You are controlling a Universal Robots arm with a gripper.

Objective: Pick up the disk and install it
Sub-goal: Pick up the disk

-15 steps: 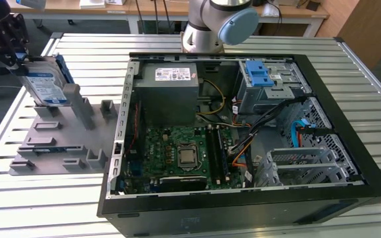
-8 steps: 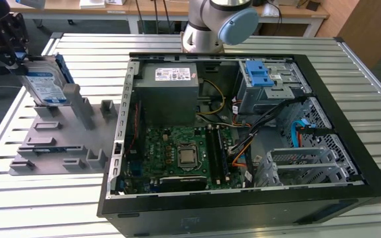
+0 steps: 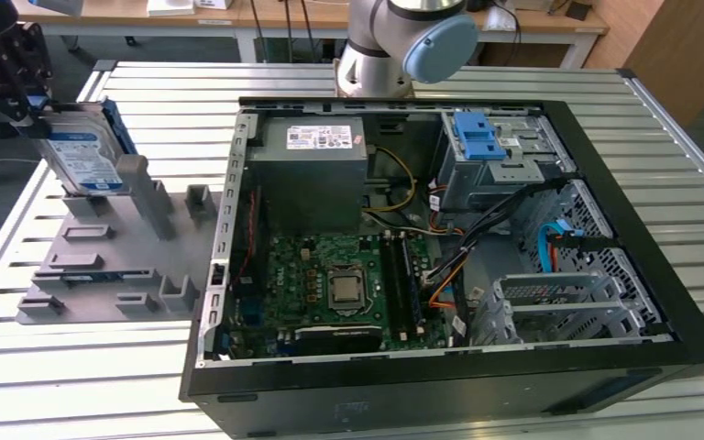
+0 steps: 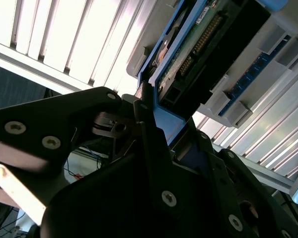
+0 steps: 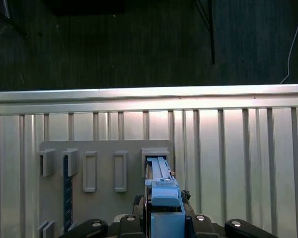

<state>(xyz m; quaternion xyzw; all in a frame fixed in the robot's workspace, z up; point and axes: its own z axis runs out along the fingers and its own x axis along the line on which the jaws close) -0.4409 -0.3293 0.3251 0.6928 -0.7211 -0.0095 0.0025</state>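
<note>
Pick step in hand, install not begun. Gripper (image 3: 32,110) clamped on the top edge of the disk (image 3: 83,158); second wrist view shows the fingers (image 4: 143,111) closed on its blue frame. Disk stands near upright, slightly tilted, at the grey rack (image 3: 120,266) on the bench (image 3: 83,367), at the exterior view's left, well apart from the open case (image 3: 450,394). First wrist view: lower end of disk (image 5: 159,173) at a rack slot; cannot tell whether it is seated or just clear. Judgement: freeing it calls for a straight pull along the slot so the frame doesn't bind. Arm (image 3: 389,46) rises behind the case; wrist reaches out over the rack, gripper pointing down.
</note>
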